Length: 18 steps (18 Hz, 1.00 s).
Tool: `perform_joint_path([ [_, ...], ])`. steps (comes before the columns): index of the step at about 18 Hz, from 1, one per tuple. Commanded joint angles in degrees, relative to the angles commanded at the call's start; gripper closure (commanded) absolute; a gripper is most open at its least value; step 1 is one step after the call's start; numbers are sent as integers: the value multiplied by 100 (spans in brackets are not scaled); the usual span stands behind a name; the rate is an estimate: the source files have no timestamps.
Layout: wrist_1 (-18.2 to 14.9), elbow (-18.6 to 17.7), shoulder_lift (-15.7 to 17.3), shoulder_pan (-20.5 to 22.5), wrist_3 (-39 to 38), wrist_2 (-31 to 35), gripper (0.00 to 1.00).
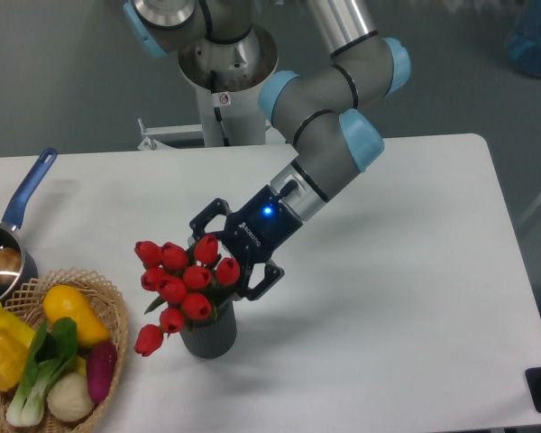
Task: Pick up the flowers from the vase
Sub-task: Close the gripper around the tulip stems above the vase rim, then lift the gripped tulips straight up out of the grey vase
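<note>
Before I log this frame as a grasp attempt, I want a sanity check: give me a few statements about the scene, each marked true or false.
1. The flowers stand in the vase. True.
2. The gripper is shut on the flowers. False: its fingers are spread, open at the right side of the bunch.
3. The vase lies tipped over on the table. False: it stands upright.
4. A wicker basket of vegetables sits left of the vase. True.
5. The saucepan has a red handle. False: the handle is blue.
</note>
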Motion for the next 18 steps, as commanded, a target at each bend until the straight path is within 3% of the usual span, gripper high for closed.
perform_joint_path([
  [7,0,44,114,149,-150,17,93],
  [13,9,96,263,167,-501,9,96],
  [18,9,176,658,150,-975,-17,96],
])
